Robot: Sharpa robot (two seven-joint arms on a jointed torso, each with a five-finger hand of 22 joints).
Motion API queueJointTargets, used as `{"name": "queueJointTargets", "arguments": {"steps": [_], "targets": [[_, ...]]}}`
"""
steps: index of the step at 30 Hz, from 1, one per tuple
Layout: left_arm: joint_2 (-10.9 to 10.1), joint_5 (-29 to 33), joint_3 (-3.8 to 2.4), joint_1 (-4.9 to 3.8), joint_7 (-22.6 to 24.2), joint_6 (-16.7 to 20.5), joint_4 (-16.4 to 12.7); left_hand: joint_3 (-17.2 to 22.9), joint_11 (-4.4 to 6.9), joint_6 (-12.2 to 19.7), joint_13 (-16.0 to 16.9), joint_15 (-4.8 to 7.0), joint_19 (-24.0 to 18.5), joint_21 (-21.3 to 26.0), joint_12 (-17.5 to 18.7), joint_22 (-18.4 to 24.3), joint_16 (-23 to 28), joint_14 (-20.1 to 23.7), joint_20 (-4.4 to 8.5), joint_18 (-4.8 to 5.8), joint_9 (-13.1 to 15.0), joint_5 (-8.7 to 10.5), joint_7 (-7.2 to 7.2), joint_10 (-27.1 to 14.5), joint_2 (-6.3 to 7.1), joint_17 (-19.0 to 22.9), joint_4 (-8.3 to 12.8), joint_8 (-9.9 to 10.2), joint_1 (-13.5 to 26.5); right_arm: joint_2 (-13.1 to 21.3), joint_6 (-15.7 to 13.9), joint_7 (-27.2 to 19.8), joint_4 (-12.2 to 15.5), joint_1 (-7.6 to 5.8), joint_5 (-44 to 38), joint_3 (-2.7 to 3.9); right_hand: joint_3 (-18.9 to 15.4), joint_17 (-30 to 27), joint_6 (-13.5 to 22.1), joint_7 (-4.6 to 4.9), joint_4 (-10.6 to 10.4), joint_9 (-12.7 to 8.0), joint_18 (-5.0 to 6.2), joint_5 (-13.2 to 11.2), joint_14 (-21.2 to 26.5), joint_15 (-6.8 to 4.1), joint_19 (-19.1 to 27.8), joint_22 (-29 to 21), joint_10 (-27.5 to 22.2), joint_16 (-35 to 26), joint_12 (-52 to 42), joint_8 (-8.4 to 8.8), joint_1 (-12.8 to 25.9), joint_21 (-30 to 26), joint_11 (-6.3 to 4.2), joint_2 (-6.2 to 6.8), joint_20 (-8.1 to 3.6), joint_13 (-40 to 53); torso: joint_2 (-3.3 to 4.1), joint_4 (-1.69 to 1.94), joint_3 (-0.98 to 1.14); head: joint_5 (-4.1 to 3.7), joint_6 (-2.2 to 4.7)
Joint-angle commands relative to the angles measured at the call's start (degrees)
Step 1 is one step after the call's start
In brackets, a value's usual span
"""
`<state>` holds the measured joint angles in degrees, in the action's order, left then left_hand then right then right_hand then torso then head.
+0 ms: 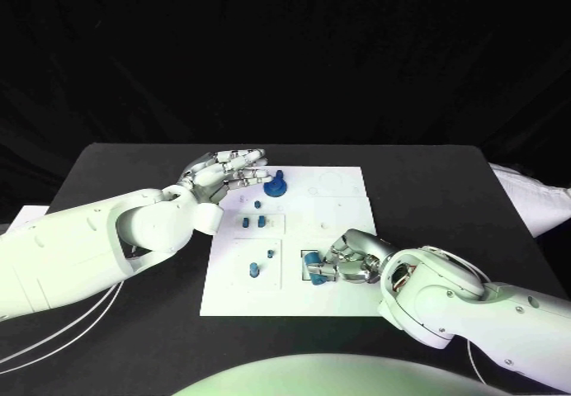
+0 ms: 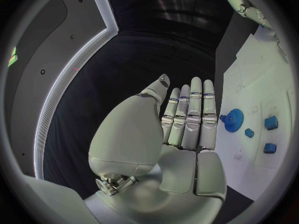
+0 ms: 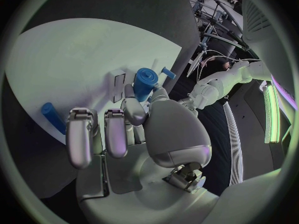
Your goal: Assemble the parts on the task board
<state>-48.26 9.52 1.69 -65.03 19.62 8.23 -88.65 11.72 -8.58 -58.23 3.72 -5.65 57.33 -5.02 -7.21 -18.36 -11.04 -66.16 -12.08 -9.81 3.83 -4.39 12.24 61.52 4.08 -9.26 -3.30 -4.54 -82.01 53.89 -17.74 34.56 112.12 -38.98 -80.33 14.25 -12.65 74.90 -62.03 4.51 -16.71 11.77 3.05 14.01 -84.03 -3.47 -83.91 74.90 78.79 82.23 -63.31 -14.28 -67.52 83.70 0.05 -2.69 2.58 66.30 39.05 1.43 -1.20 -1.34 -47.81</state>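
Note:
The white task board [image 1: 339, 297] lies in the middle of the black table. A blue gear piece [image 1: 276, 186] stands near the board's far left corner. My left hand [image 1: 226, 173] hovers just left of it, flat and holding nothing; the left wrist view shows the fingers [image 2: 190, 117] stretched out side by side, with the gear [image 2: 234, 119] beyond them. My right hand [image 1: 353, 257] is at the board's near right part and pinches a blue cylinder [image 1: 315, 268] [image 3: 144, 82] between thumb and finger. A blue peg [image 3: 53, 117] lies on the board beside the curled fingers.
Small blue parts sit on the board's left half: a pair [image 1: 252, 221] mid-board and others [image 1: 258, 268] nearer me. White cables [image 1: 59, 330] hang under my left arm. A pale object [image 1: 535, 194] lies at the table's right edge.

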Motion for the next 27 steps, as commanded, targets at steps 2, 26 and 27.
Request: {"name": "queueJointTargets", "arguments": {"steps": [2, 26, 27], "targets": [[0.1, -0.2, -0.03, 0.00, 0.2, -1.2, -0.1, 0.1, -0.30, 0.3, 0.1, -0.12, 0.4, -0.3, 0.3, 0.1, 0.2, -0.5, -0.06, -0.74, 0.0, -0.20, 0.01, -0.1, -0.19, 0.1, 0.0, 0.2, 0.3, -0.2, 0.9, 0.1, -0.1, 0.04, -2.3, -0.03, -2.1, 0.1, 0.5, 0.03, 0.0, 0.4, -0.40, -5.8, -3.3, -0.41, -0.7, 3.8, -0.4, -0.5, 1.0, 0.14, 2.4, -0.4, 0.02, 0.58, -0.30, -0.4, -0.02, -0.07, 0.03, 0.07, -0.04], [0.1, -0.2, -0.03, 0.00, 0.1, -1.3, -0.1, 0.1, -0.30, 0.3, 0.1, -0.12, 0.4, -0.3, 0.3, 0.1, 0.2, -0.5, -0.06, -0.74, 0.0, -0.20, 0.01, -0.1, -0.19, 0.1, 0.0, 0.2, 0.3, -0.6, 1.8, 0.1, 0.1, 0.11, -8.8, -0.03, 4.1, 1.0, 0.0, -0.46, 9.8, 2.7, -0.53, -8.9, -3.5, -0.94, -0.9, 4.5, -0.6, -0.3, 3.6, -0.75, -16.1, -0.1, -0.60, -0.66, -0.75, -0.8, -0.03, 0.00, -0.01, -0.15, -0.30], [0.1, -0.2, -0.03, 0.00, 0.0, -1.3, -0.1, 0.1, -0.30, 0.3, 0.1, -0.12, 0.4, -0.3, 0.3, 0.1, 0.2, -0.5, -0.06, -0.74, 0.0, -0.20, 0.01, -0.1, -0.19, 0.1, 0.0, 0.2, 0.3, -0.6, 1.7, 0.1, 0.1, 0.12, -9.0, -0.03, 4.2, 1.0, 0.0, -0.46, 9.8, 2.7, -0.53, -8.9, -3.5, -0.93, -0.9, 4.5, -0.6, -0.2, 3.7, -0.76, -16.1, -0.1, -0.60, -0.67, -0.75, -0.8, -0.04, 0.00, 0.00, -0.12, -0.30]]}}
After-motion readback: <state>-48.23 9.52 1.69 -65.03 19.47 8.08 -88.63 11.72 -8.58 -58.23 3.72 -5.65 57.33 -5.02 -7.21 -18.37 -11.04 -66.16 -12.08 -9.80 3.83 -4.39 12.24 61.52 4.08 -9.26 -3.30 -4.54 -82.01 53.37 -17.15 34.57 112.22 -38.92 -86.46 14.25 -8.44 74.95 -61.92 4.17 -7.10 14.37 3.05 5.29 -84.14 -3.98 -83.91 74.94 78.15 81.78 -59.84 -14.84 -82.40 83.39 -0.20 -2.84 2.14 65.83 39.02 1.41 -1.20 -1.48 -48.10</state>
